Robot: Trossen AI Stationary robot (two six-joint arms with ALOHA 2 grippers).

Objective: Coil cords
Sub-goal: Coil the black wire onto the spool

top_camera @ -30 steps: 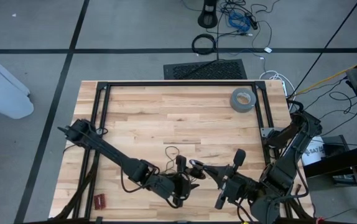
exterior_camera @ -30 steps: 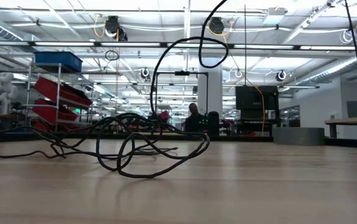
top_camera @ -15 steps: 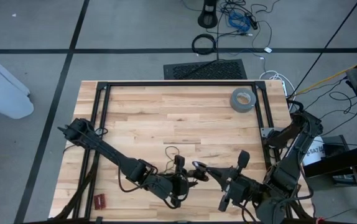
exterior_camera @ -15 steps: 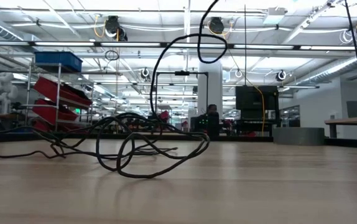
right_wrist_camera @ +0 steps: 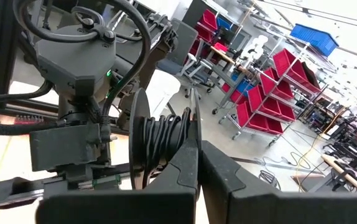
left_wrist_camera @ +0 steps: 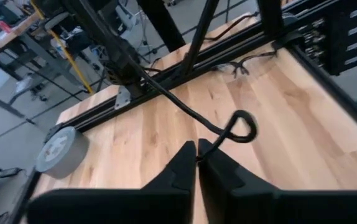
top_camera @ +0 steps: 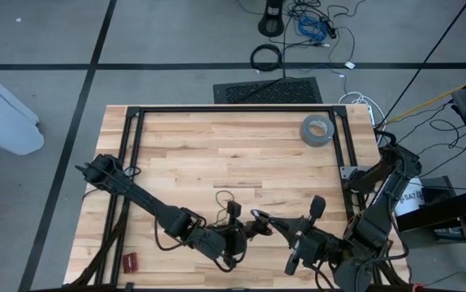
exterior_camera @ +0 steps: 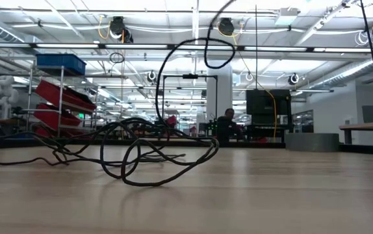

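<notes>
Near the front edge of the tabletop [top_camera: 176, 138], the left gripper [top_camera: 253, 229] was pressed together on the thin black cord [left_wrist_camera: 228, 127], which ran away toward the right edge. Just beside it the right gripper [top_camera: 259, 217] was pinching a wound bundle of cord [right_wrist_camera: 163, 140]. Loose loops [exterior_camera: 141, 153] lay mid-tabletop beyond.

The left arm reaches from the table's left edge toward the middle of the near edge, its left end effector [top_camera: 248, 229] with fingers [left_wrist_camera: 180, 165] pressed together. The right arm folds in from the right edge; the right end effector [top_camera: 264, 221], closed too, meets the left one there.
</notes>
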